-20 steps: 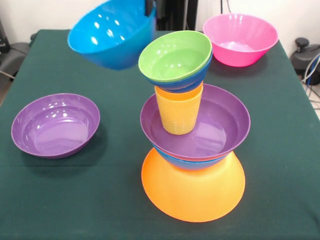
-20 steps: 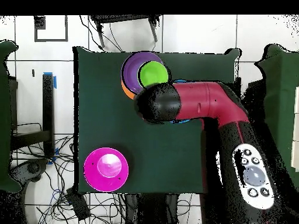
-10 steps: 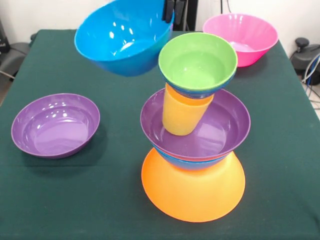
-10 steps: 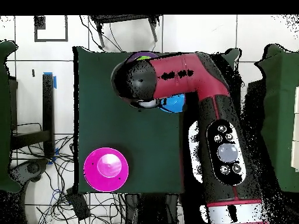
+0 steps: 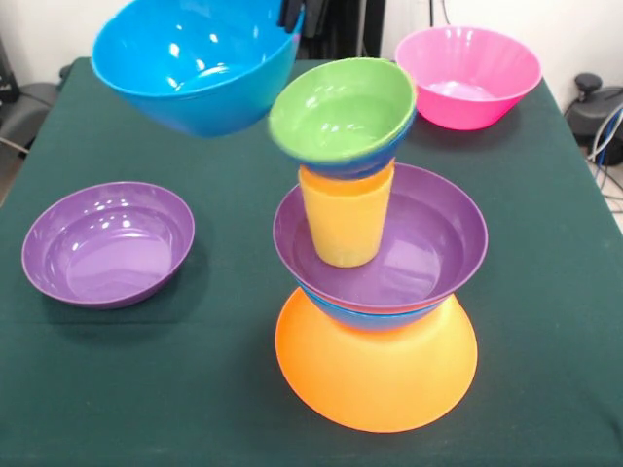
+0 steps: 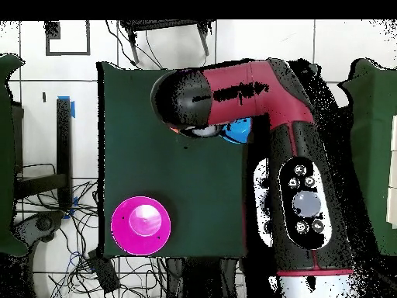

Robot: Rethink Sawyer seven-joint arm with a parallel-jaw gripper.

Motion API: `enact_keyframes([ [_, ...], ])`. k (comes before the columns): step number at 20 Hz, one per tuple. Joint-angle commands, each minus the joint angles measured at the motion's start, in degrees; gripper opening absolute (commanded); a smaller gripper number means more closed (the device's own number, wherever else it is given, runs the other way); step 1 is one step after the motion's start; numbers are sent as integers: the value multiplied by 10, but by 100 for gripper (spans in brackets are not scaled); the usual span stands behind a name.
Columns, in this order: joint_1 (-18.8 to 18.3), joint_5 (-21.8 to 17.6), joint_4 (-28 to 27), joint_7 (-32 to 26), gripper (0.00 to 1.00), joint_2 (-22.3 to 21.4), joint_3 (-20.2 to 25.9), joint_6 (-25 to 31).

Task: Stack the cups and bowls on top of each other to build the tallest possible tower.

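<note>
Tilting green bowl [image 5: 341, 109] atop tower [image 5: 378, 292]

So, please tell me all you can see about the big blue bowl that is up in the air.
The big blue bowl is bright blue, glossy, plastic-looking, with light spots on its inside. It is empty and undamaged as far as shown. It hangs above the green table, tilted with its opening toward the camera, up and left of the green bowl on the tower, apart from it. A dark gripper meets its rim at the top right; its grip cannot be made out. In the overhead view only a blue sliver shows beside the arm.
</note>
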Motion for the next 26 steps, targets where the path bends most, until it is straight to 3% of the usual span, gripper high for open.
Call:
enact_keyframes([
  [1,-10,-58,-19,-72,0,22,-23,21],
  [15,-10,-58,-35,-70,0,29,-15,30],
  [26,13,-81,-168,-123,0,70,-2,136],
])
